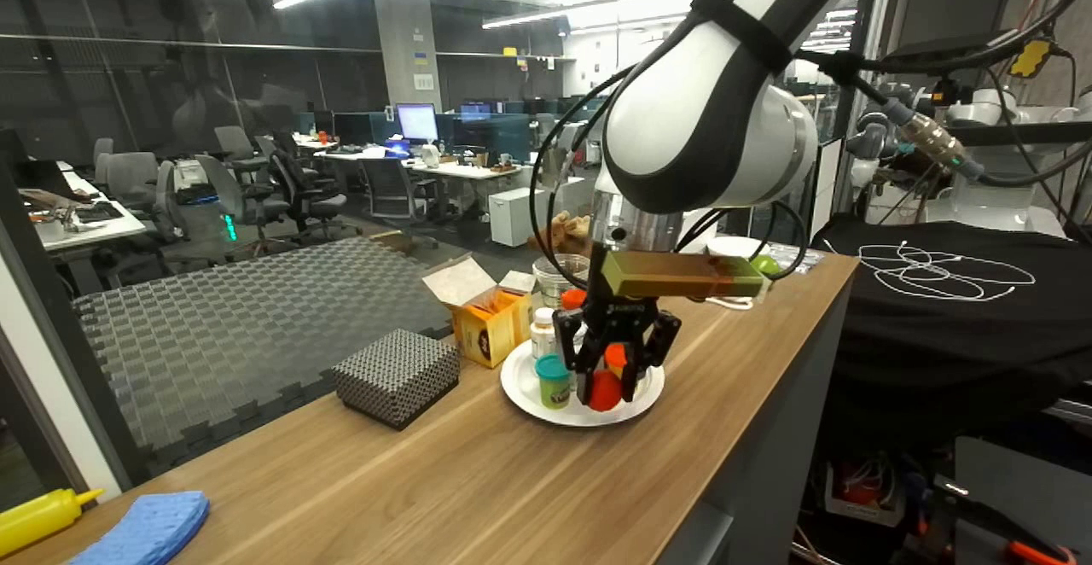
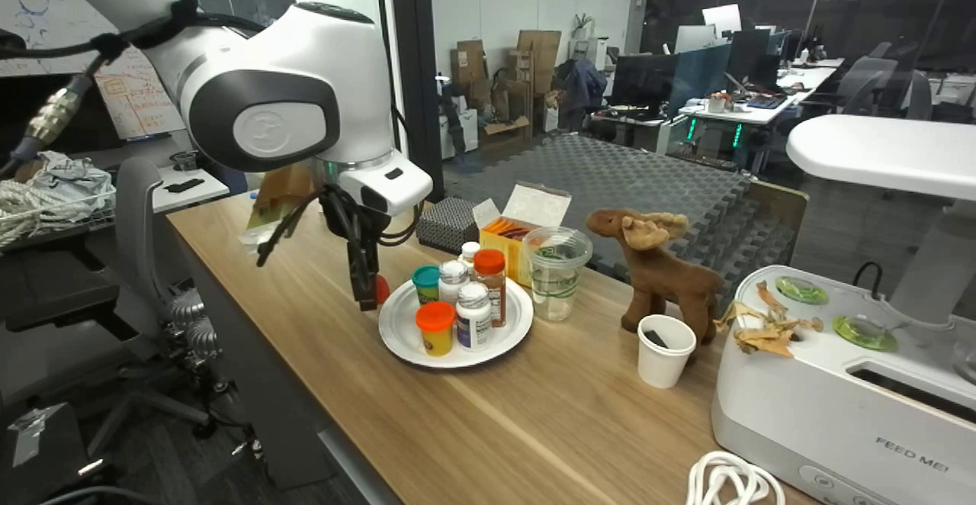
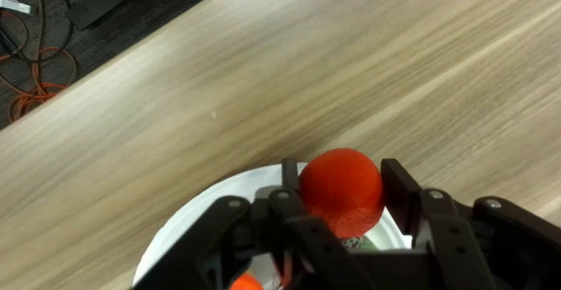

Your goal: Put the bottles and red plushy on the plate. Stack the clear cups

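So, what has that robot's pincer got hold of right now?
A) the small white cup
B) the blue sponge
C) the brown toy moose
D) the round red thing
D, because in the wrist view the red plushy sits clasped in the pincer, pressed from both sides.
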`<state>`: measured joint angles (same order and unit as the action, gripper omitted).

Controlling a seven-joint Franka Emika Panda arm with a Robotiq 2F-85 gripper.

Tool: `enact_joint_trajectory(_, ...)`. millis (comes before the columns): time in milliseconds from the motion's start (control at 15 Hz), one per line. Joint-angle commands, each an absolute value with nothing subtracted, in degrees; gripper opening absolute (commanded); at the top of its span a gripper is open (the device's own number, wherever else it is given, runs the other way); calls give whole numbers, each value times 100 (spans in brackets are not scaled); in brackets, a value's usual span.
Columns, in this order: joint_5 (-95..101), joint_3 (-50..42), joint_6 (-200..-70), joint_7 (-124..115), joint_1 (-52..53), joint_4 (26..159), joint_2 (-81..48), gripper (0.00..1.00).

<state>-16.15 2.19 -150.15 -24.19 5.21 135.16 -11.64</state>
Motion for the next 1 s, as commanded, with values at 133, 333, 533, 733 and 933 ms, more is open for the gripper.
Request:
enact_joint_trajectory(133, -1529, 101, -14956, -2412, 413, 12959, -1627, 25)
enact_joint_trajectory(333, -1608, 175, -14850, -2199, 399, 12775, -1801, 75)
enact_joint_trajectory(533, -1489, 168, -15037, -2188, 486, 12921, -1653, 90)
enact_joint_trajectory(733, -1285, 91, -15287, -2345, 594, 13269, -1296, 100)
enact_joint_trajectory(933, -1303, 139, -15227, -2272, 549, 13596, -866, 100)
